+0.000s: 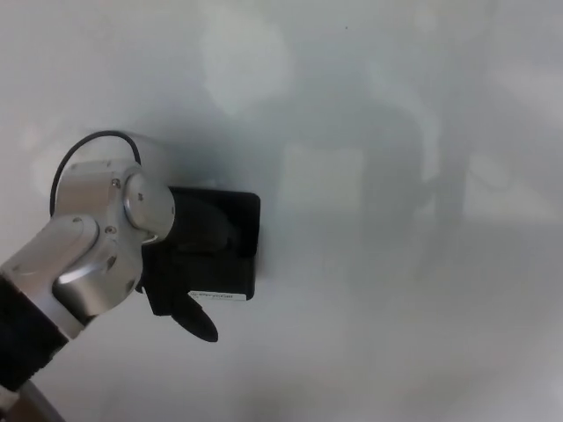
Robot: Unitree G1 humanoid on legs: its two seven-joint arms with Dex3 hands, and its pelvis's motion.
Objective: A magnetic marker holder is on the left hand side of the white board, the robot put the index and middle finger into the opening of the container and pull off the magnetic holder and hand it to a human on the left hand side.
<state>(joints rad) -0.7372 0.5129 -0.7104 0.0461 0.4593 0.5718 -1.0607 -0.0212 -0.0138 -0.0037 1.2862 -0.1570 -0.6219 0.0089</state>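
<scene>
Left hand [189,268], black, presses against a black magnetic marker holder [236,242] stuck on the whiteboard [396,176], directly to the hand's right; whether its fingers sit inside the opening cannot be told. Right hand is out of view

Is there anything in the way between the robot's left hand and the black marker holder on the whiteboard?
Nothing visible. The left hand is already at the marker holder on the whiteboard, overlapping it. The board around them is bare. No person shows in view.
</scene>
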